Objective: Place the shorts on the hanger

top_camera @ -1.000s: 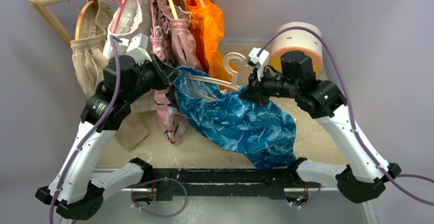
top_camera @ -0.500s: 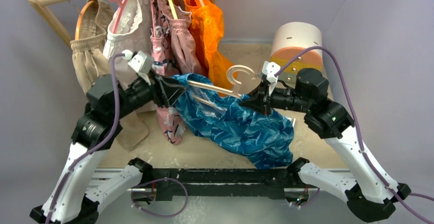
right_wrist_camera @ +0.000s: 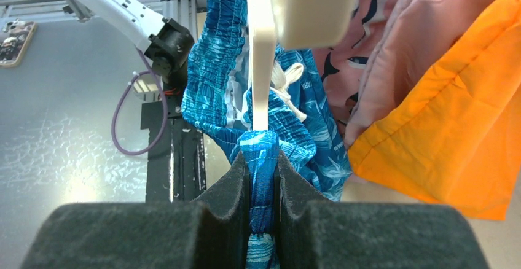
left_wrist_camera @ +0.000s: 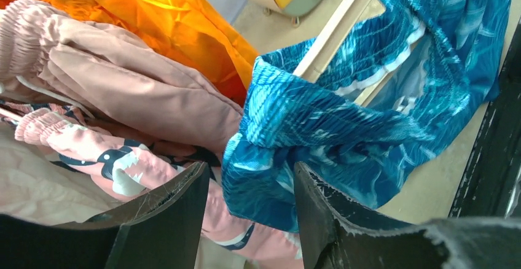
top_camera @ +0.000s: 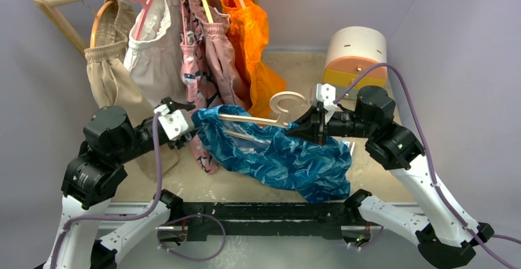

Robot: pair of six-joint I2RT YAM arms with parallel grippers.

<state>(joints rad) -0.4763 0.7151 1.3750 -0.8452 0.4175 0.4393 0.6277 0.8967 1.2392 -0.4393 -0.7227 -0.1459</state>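
Left gripper (left_wrist_camera: 252, 180) now open, pulled back; right gripper (right_wrist_camera: 263, 164) pinches shorts (top_camera: 295, 158)

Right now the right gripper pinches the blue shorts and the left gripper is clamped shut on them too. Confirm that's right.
Not quite. The left gripper is not clamped shut. The left wrist view shows its jaws standing apart, with a fold of the shorts lying between them. The right gripper does pinch the shorts.
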